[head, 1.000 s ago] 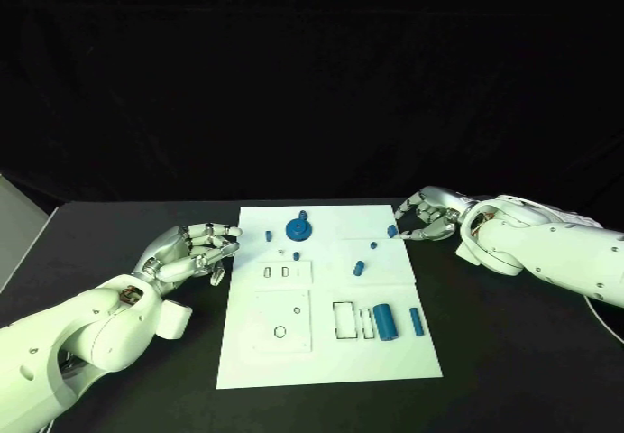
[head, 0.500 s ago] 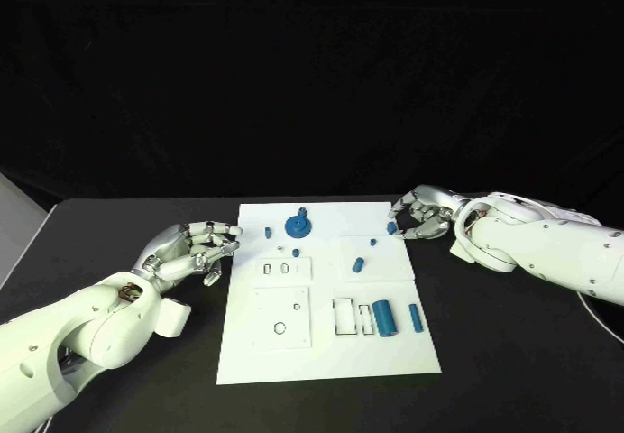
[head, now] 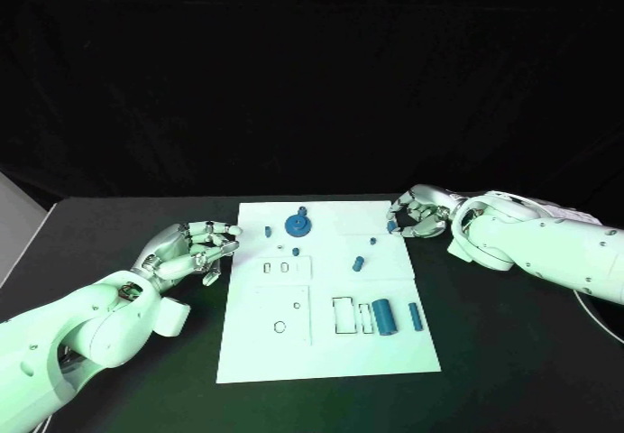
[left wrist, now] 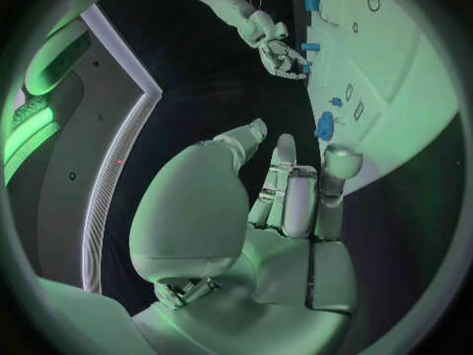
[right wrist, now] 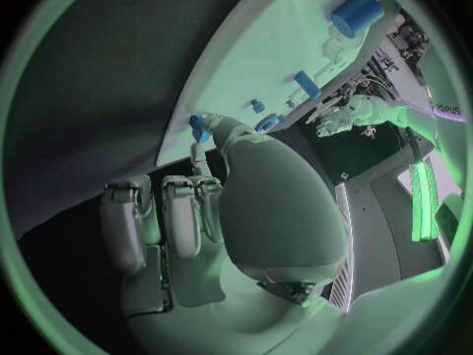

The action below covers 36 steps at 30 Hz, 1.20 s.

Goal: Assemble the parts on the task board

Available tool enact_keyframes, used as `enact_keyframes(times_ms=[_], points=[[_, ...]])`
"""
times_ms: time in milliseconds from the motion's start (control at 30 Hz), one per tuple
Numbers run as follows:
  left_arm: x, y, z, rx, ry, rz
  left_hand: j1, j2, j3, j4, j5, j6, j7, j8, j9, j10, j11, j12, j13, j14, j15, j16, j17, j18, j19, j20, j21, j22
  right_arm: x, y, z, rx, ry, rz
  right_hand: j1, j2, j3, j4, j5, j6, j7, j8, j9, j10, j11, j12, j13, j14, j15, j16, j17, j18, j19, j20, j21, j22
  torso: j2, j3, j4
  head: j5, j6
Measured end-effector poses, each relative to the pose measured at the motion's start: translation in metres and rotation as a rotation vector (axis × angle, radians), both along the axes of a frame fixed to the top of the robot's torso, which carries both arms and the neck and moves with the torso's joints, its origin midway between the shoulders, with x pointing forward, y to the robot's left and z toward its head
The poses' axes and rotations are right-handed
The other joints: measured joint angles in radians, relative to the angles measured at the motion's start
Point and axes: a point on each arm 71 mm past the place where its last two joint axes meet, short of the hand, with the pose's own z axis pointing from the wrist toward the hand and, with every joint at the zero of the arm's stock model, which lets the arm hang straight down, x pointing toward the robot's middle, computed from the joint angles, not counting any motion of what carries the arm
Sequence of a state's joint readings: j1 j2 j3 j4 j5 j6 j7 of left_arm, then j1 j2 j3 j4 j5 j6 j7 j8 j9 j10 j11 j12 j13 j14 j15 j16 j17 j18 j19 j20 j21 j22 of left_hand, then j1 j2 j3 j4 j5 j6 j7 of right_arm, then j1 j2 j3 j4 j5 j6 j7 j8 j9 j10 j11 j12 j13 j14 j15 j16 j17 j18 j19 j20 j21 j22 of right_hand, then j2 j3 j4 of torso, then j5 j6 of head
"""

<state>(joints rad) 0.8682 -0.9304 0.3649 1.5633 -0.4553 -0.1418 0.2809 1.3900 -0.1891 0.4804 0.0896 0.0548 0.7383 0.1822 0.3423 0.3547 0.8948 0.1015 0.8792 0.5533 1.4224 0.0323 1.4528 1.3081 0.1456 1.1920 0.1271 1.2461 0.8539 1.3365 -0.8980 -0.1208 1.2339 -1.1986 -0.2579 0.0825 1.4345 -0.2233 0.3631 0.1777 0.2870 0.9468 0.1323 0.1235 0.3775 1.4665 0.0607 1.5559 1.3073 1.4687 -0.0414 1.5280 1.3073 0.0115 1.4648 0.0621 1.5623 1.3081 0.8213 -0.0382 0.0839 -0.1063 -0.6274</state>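
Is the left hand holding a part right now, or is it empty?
Empty. The left hand hovers beside the task board with fingers loosely curled, nothing between them; the left wrist view shows the same.

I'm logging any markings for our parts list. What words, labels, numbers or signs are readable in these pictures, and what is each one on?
No text can be read for certain.
Task board: black outlines only, no lettering.
Blue parts, such as the big cylinder: no markings visible.
Right wrist view: a short dark mark on a white surface beyond the left hand, too small and blurred to read.
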Motion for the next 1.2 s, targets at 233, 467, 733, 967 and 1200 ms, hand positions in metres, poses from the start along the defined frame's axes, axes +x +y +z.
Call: enact_keyframes(times_ms=[233, 467, 733, 967, 1200], points=[[0.0000, 0.0000, -0.0005, 0.003, 0.001, -0.002, 0.000, 0.000, 0.000, 0.000, 0.000, 0.000, 0.000, 0.000, 0.000, -0.003, -0.003, 0.000, 0.000, 0.000, 0.000, 0.000, 0.000, 0.000, 0.000, 0.000, 0.000, 0.000, 0.0015, 0.0039, -0.0007, 0.000, 0.003, 0.006, -0.002, 0.004, 0.012, -0.001, 0.000, 0.005, 0.002, 0.000, 0.000, 0.000, 0.000, 0.004, 0.000, -0.004, -0.004, 0.000, 0.000, 0.002, 0.003, -0.003, 0.004, 0.000, 0.000, -0.0007, 0.0003, 0.001, -0.003], [-0.0002, -0.0003, -0.0011, 0.007, 0.003, -0.006, 0.000, 0.000, 0.003, 0.003, 0.000, 0.000, 0.000, 0.000, 0.000, -0.003, -0.003, 0.000, 0.001, 0.000, 0.000, 0.004, 0.000, 0.000, 0.000, 0.000, 0.000, 0.002, 0.0024, 0.0067, -0.0012, -0.004, 0.002, 0.010, -0.003, 0.005, 0.015, -0.004, 0.000, 0.005, 0.002, 0.000, 0.000, 0.000, 0.000, 0.004, 0.000, -0.004, -0.004, 0.000, 0.000, 0.002, 0.003, -0.003, 0.004, 0.000, 0.000, -0.0007, 0.0005, 0.001, -0.006], [-0.0005, -0.0003, -0.0017, 0.011, 0.005, -0.010, -0.004, 0.004, 0.003, 0.003, 0.000, 0.000, 0.000, 0.000, 0.000, -0.005, -0.001, 0.003, 0.001, 0.000, 0.000, 0.004, 0.000, 0.000, 0.000, 0.000, 0.003, 0.003, 0.0034, 0.0059, -0.0019, -0.018, -0.004, 0.005, -0.003, 0.005, 0.017, -0.001, 0.000, 0.005, 0.002, 0.000, 0.000, 0.000, 0.000, 0.004, 0.001, -0.004, -0.004, 0.000, 0.000, 0.002, 0.003, -0.003, 0.004, 0.000, -0.001, -0.0001, 0.0004, 0.000, -0.006], [-0.0007, -0.0003, -0.0023, 0.014, 0.009, -0.014, -0.004, 0.004, 0.003, 0.003, 0.000, 0.000, 0.000, 0.000, 0.000, -0.007, 0.001, 0.004, 0.001, 0.000, 0.000, 0.004, 0.000, 0.000, 0.000, 0.000, 0.004, 0.004, 0.0036, 0.0055, -0.0018, -0.028, -0.016, -0.001, -0.013, -0.005, 0.020, 0.002, -0.001, 0.002, 0.005, 0.000, -0.003, 0.000, 0.000, 0.004, 0.001, -0.004, -0.003, 0.000, 0.000, 0.002, 0.003, -0.003, 0.004, 0.000, -0.001, 0.0011, 0.0001, -0.001, -0.004], [-0.0009, -0.0004, -0.0029, 0.016, 0.012, -0.018, -0.004, 0.004, 0.003, 0.003, 0.000, 0.000, 0.000, 0.000, 0.000, -0.007, 0.001, 0.004, 0.001, 0.000, 0.000, 0.004, 0.000, 0.000, 0.000, 0.000, 0.004, 0.004, 0.0038, 0.0053, -0.0015, -0.034, -0.023, -0.006, -0.027, -0.019, 0.020, 0.002, -0.009, -0.003, 0.010, -0.008, -0.006, 0.000, 0.000, 0.004, 0.001, -0.004, -0.003, 0.000, 0.000, 0.002, 0.003, -0.003, 0.004, 0.000, -0.001, 0.0014, 0.0000, -0.001, -0.004]])
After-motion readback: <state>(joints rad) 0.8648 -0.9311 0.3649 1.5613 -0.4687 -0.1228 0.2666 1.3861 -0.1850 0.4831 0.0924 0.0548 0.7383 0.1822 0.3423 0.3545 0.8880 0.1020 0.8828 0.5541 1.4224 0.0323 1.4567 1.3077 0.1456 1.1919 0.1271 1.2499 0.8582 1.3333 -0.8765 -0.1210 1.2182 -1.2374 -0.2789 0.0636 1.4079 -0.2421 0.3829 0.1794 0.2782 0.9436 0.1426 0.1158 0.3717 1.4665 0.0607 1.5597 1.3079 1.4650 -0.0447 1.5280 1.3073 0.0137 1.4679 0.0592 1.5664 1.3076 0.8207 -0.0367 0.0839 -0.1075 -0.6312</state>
